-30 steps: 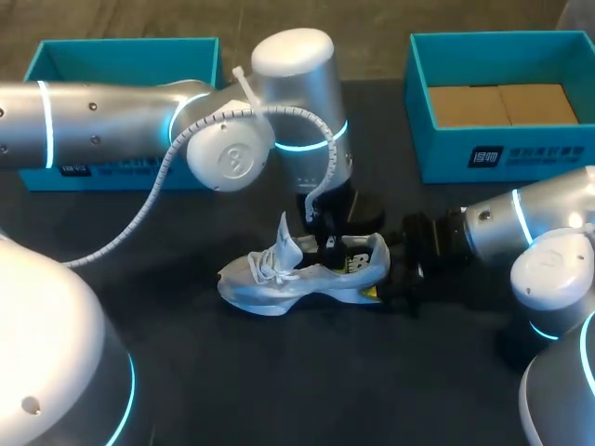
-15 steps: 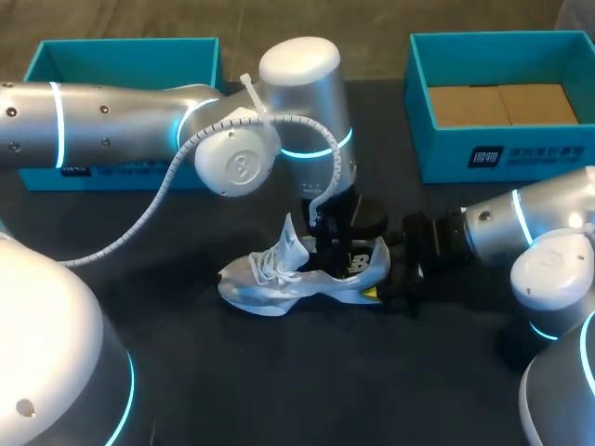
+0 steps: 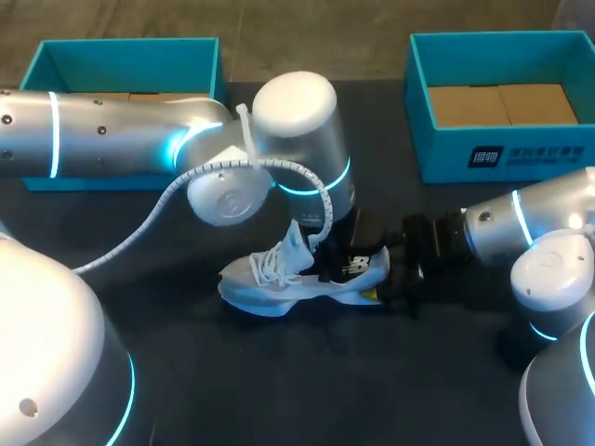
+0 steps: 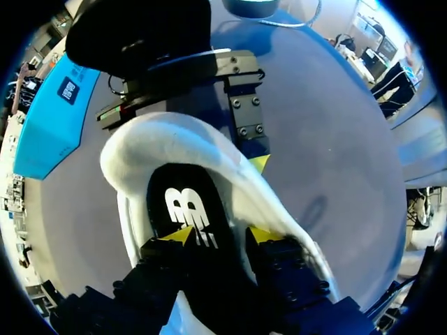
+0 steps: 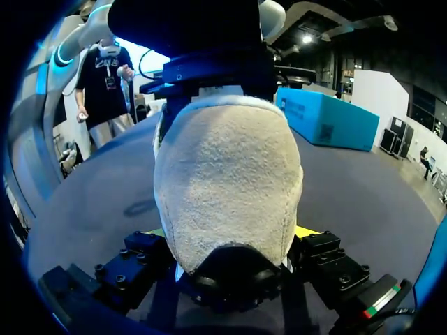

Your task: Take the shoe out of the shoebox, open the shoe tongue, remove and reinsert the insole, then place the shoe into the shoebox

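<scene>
The left arm point(image 3: 297, 139) has been lowered and tipped toward the shoe point(image 3: 279, 283). Its wrist is now brought close over the opening, the left gripper point(image 4: 220, 234) carried deeper inside, and the tongue point(image 3: 296, 243) nudged slightly heelward.

You are seeing only part of the left gripper point(image 4: 220, 237) from the head view, because the left arm point(image 3: 279, 139) is covering the rest of it and part of the mouth of the shoe point(image 3: 270, 283). That arm is also hiding much of the left shoebox point(image 3: 121, 56) front wall. The shoe's heel is blocking the right gripper's far tip there. In the left wrist view, the front of the insole point(image 4: 185, 202) and the toe are lying out of sight under the gripper. In the right wrist view, the heel is hiding the rest of the shoe.
</scene>
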Action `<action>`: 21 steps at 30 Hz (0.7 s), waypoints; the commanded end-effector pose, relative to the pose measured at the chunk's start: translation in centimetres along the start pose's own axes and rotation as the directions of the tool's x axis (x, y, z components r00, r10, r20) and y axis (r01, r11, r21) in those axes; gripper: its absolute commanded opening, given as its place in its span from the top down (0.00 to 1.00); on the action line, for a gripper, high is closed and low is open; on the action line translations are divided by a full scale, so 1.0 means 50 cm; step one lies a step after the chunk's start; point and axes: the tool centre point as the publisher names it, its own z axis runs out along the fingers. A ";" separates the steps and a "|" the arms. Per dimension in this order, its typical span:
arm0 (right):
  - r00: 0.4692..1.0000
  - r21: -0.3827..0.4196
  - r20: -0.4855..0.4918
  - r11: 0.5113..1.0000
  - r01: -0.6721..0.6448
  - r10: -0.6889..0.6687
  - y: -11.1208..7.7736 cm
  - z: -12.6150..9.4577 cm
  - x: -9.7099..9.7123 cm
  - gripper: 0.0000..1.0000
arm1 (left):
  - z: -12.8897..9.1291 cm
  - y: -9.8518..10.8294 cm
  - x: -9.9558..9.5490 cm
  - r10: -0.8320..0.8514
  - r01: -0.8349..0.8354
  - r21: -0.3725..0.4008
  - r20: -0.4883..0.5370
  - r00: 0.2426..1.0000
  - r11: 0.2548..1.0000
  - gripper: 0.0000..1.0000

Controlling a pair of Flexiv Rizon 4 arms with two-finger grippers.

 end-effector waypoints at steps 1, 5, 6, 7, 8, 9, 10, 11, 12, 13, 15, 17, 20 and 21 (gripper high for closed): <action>1.000 0.001 0.001 1.000 -0.001 0.001 0.004 0.003 -0.004 1.00 | 0.041 0.004 0.002 -0.003 0.003 -0.012 0.002 1.000 1.000 0.52; 1.000 0.001 0.001 1.000 -0.001 0.001 0.004 0.003 -0.004 1.00 | 0.056 0.009 -0.007 0.000 0.000 -0.038 0.004 1.000 0.999 0.54; 1.000 0.001 0.001 1.000 -0.001 0.001 0.004 0.003 -0.004 1.00 | 0.060 0.010 -0.009 0.000 0.000 -0.040 0.005 1.000 0.999 0.54; 1.000 0.001 0.001 1.000 -0.001 0.001 0.004 0.003 -0.004 1.00 | 0.062 0.012 -0.011 0.000 0.000 -0.041 0.006 1.000 0.999 0.55; 1.000 0.001 0.001 1.000 -0.001 0.001 0.004 0.003 -0.004 1.00 | 0.065 0.013 -0.014 -0.001 0.001 -0.049 0.006 1.000 0.999 0.58; 1.000 0.001 0.001 1.000 -0.001 0.001 0.004 0.003 -0.004 1.00 | 0.068 0.015 -0.016 -0.001 0.002 -0.050 0.005 1.000 0.999 0.62; 1.000 0.001 0.001 1.000 -0.001 0.001 0.004 0.003 -0.004 1.00 | 0.071 0.016 -0.018 -0.003 0.003 -0.055 0.004 1.000 0.999 0.68; 1.000 0.001 0.001 1.000 -0.001 0.001 0.004 0.003 -0.004 1.00 | 0.072 0.018 -0.019 -0.004 0.004 -0.058 0.003 1.000 0.998 0.78; 1.000 0.001 0.001 1.000 -0.001 0.001 0.004 0.003 -0.004 1.00 | 0.074 0.020 -0.021 -0.005 0.005 -0.058 0.004 1.000 0.998 0.84; 1.000 0.001 0.001 1.000 -0.001 0.001 0.004 0.003 -0.004 1.00 | 0.074 0.021 -0.022 -0.007 0.008 -0.060 0.002 1.000 0.998 0.92; 1.000 0.001 0.001 1.000 -0.001 0.001 0.004 0.003 -0.004 1.00 | 0.075 0.024 -0.023 -0.009 0.009 -0.063 0.001 1.000 0.998 1.00; 1.000 0.001 0.001 1.000 -0.001 0.001 0.004 0.003 -0.004 1.00 | 0.068 0.029 -0.023 -0.013 0.012 -0.066 -0.003 1.000 0.998 1.00; 1.000 0.001 0.001 1.000 -0.001 0.001 0.004 0.003 -0.004 1.00 | 0.043 0.034 -0.022 -0.031 0.030 -0.039 -0.047 0.998 0.999 1.00; 1.000 0.001 0.001 1.000 -0.001 0.001 0.004 0.003 -0.004 1.00 | 0.039 0.035 -0.022 -0.035 0.030 -0.050 -0.090 0.995 0.998 1.00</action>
